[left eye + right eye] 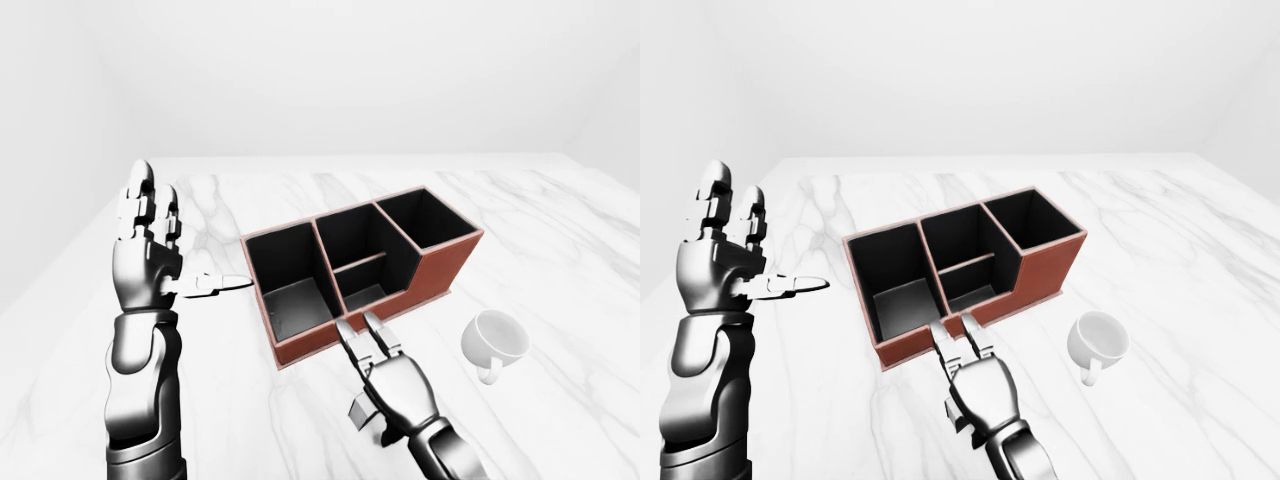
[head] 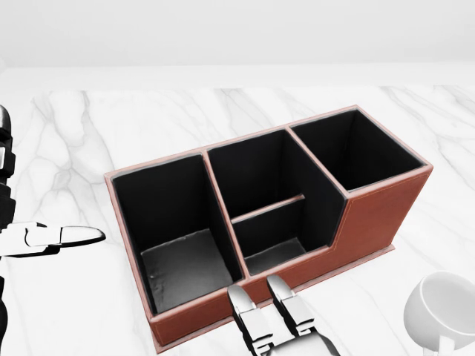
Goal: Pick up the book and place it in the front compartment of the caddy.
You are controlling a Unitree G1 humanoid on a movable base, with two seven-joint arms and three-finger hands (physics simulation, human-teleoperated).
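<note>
Brown caddy (image 2: 371, 215) sits empty on the counter (image 1: 560, 230) and no book shows anywhere, so how it handles is only a guess, while the left hand (image 1: 150, 255) and right hand (image 1: 385, 375) are both spread open, holding nothing.

A caddy (image 2: 371, 215) is set on the worktop (image 1: 560, 230), near its middle, running at a slant from near left to far right. It is divided into a left compartment, a middle section split into a far and a near part, and a right compartment. A cup (image 1: 495, 340) is laid on the worktop to the near right of the caddy, apart from it. The left hand (image 1: 150, 250) is raised left of the caddy. The right hand (image 1: 385, 375) is placed just near of the caddy's near wall, fingers (image 2: 249, 308) pointing toward it.
</note>
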